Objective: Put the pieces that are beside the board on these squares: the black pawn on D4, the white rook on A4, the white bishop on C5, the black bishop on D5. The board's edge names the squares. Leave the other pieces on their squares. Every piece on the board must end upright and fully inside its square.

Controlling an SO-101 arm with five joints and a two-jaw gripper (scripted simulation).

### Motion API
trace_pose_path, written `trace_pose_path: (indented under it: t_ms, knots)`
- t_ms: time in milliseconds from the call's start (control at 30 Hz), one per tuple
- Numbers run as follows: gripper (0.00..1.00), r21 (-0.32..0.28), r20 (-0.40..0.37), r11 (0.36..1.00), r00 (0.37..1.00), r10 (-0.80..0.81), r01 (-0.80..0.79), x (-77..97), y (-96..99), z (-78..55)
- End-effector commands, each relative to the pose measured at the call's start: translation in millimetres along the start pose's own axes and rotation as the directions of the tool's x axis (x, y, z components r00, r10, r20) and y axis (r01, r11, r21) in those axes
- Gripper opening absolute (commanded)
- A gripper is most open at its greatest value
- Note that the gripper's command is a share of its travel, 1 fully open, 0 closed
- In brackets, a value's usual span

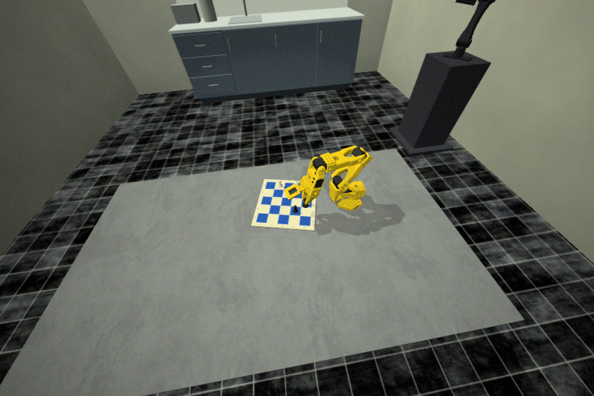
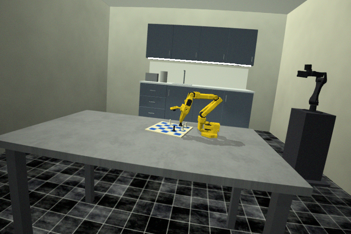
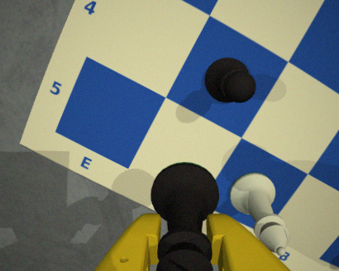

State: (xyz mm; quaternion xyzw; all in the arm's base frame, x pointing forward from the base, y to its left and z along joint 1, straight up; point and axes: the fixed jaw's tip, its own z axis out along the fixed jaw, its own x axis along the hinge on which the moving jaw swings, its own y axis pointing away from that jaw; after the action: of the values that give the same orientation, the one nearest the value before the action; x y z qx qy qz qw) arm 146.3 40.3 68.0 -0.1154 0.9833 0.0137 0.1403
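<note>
My gripper is shut on the black bishop, whose wide base faces the board. It holds the bishop a little above the board, near D5; D5 shows no standing piece, though its lower part is hidden. The black pawn stands upright on D4. The white bishop stands on C5, close beside my right finger. A white piece stands toward the A side, perhaps the rook; its square is unclear.
Another white piece stands near the board's far left corner. The arm's yellow base stands right of the board on the grey table. A second, black arm stands on a pedestal beyond the table.
</note>
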Motion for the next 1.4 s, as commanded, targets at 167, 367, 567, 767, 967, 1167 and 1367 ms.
trace_pose_path:
  t_ms: [167, 367, 567, 767, 967, 1167, 1367]
  knots:
    - [0.00, -0.004, -0.003, 1.000, 1.000, -0.015, 0.015, 3.5, 1.4, 11.1]
    - [0.00, -0.004, -0.003, 1.000, 1.000, -0.015, 0.015, 5.5, 1.5, 18.4]
    - [0.00, -0.004, -0.003, 1.000, 1.000, -0.015, 0.015, 6.4, 1.5, 22.0]
    - [0.00, -0.004, -0.003, 1.000, 1.000, -0.015, 0.015, 7.4, 1.5, 25.0]
    - [0.00, -0.004, -0.003, 1.000, 1.000, -0.015, 0.015, 7.6, 1.5, 25.7]
    - [0.00, -0.004, -0.003, 1.000, 1.000, -0.015, 0.015, 8.5, 1.5, 26.5]
    - [0.00, -0.004, -0.004, 1.000, 1.000, -0.016, 0.016, 13.1, 1.6, 30.4]
